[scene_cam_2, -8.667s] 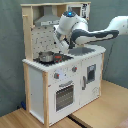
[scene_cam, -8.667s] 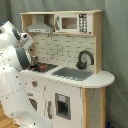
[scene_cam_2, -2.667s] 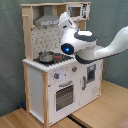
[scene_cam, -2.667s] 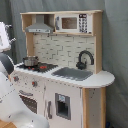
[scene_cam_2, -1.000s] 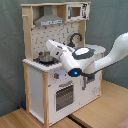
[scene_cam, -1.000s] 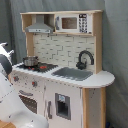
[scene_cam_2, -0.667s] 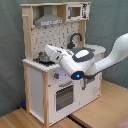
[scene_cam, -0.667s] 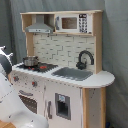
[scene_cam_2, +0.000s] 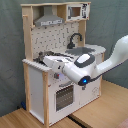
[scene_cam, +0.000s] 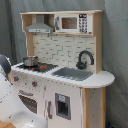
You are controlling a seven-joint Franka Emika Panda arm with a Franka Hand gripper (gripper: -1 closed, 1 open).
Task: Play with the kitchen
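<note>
The kitchen (scene_cam: 70, 100) is a tall white and light-wood toy with a grey hood (scene_cam: 40, 25), a black faucet (scene_cam: 85, 59), a sink (scene_cam: 74, 73) and a small pot (scene_cam: 30, 61) on the stove. In the second exterior view the kitchen (scene_cam_2: 35, 85) stands at the left. My arm (scene_cam_2: 82, 72) reaches in from the second exterior view's right. My gripper (scene_cam_2: 46, 60) is at the stove's front edge, just above the knobs and oven door (scene_cam_2: 64, 95). In the first exterior view the white arm (scene_cam: 12, 107) covers the kitchen's lower left front and the gripper does not show there.
A toy microwave (scene_cam: 75, 22) sits in the top shelf. The kitchen stands on a wooden table (scene_cam_2: 105, 112) with a seam between two tops. Grey curtain (scene_cam: 117, 60) hangs behind. The tile-patterned back (scene_cam_2: 60, 37) stands behind the stove.
The arm has moved from the stove top and hood area to the front edge of the stove. Over the last second it reached further toward the second exterior view's left.
</note>
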